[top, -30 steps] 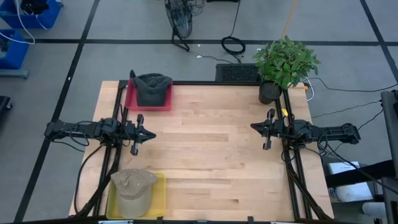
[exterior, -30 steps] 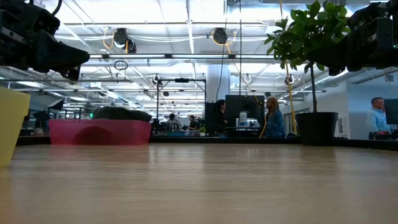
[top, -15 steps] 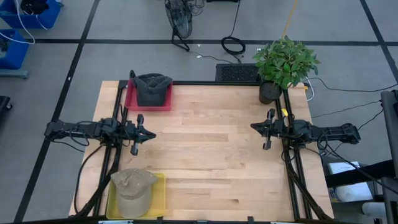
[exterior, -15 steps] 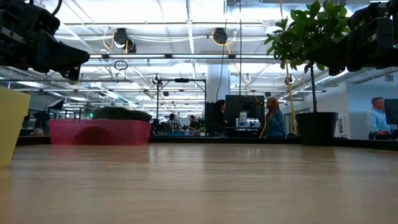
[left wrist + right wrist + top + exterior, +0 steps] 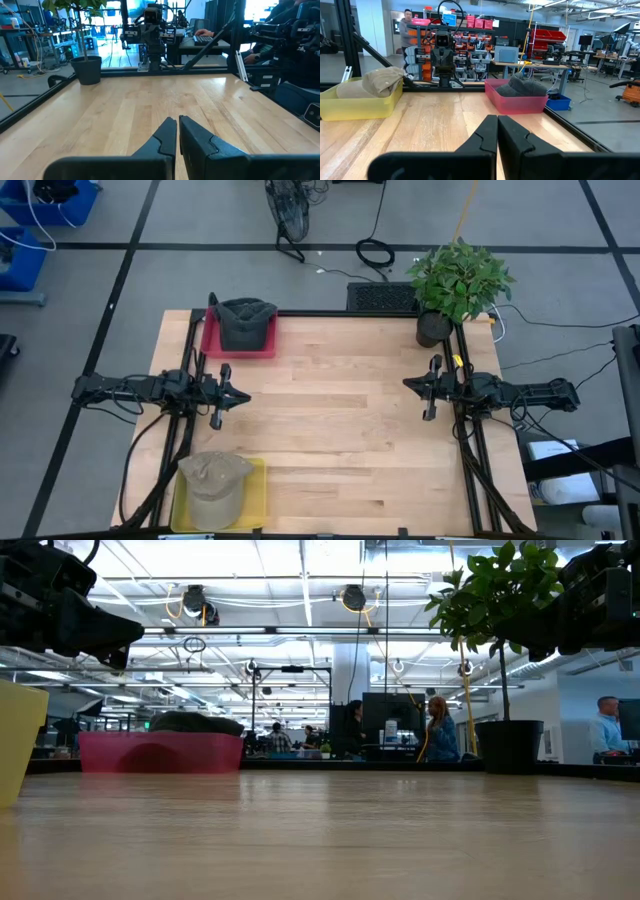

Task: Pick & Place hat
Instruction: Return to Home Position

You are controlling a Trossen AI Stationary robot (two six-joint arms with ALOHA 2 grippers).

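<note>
The left gripper is hanging over the left edge of the wooden table, pointing toward the middle, and in its own wrist view its two dark fingers are pressing together with only a hairline between them, gripping nothing. The right gripper is facing it from the opposite edge, with bare wood lying between the two; its fingers are likewise sitting closed on nothing. The brown cap is lying inside the yellow bin, which is sitting off to the side of the left gripper, toward the near corner of the table and across the wood from the right gripper. On the left gripper's other side, toward the far corner, a dark cap is resting in a pink bin. A potted plant is standing just beyond the right gripper, at the far corner on that arm's side. Past the table, people are sitting and standing in the workshop.
</note>
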